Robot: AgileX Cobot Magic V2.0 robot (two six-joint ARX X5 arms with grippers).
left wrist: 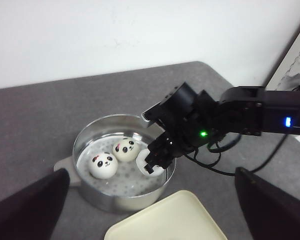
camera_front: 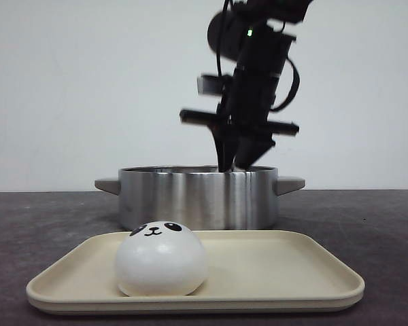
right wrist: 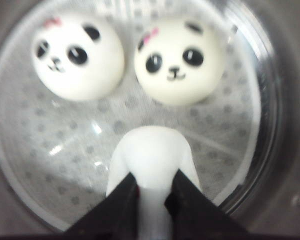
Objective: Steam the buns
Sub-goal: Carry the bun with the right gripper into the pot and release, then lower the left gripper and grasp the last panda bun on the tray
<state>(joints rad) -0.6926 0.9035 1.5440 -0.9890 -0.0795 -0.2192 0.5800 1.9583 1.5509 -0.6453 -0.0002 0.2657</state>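
One white panda-faced bun (camera_front: 162,258) sits on the cream tray (camera_front: 279,272) in front. Behind the tray stands a steel pot (camera_front: 197,197) with a perforated steamer plate. Two buns (left wrist: 104,166) (left wrist: 125,149) rest face up inside it. My right gripper (camera_front: 239,159) reaches down into the pot, shut on a third bun (right wrist: 151,150), which is squeezed between the fingers just above the plate near the pot's wall. My left gripper (left wrist: 152,215) hovers high over the tray's near side, its fingers wide apart and empty.
The pot has two grey side handles (camera_front: 290,183). The right arm's cables (left wrist: 225,160) hang beside the pot's rim (left wrist: 90,135). The dark grey table top (left wrist: 40,115) extends around pot and tray, with a white wall behind.
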